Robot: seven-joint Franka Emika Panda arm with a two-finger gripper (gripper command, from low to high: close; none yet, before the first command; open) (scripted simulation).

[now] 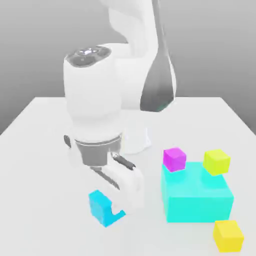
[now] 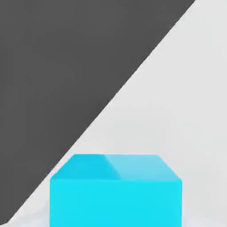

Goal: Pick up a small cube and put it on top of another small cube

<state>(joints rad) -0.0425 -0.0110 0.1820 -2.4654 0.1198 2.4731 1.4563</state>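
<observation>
The white tabletop (image 1: 45,125) carries everything, and the white arm (image 1: 100,100) reaches down over its near part, ending in the claw (image 1: 122,197). The claw is down at the small cyan cube (image 1: 101,206): one white finger (image 1: 131,190) stands in front of the cube's side toward the exterior view's right and covers part of it, so the cube looks to sit within the claw's grip, though whether the fingers press on it or merely flank it cannot be told, nor how wide they stand. In the hand view the small cyan cube (image 2: 116,190) lies close under the camera, resting on the pale tabletop (image 2: 186,88). Toward the exterior view's right of the claw, just beside it, sits the large cyan block (image 1: 197,197). On the block's top, at the far corner nearer the claw, rests a magenta cube (image 1: 174,159); at the other far corner, farther from the claw, is a yellow cube (image 1: 216,161). A second yellow cube (image 1: 228,235) lies on the tabletop in front of the block's near corner, well apart from the claw.
</observation>
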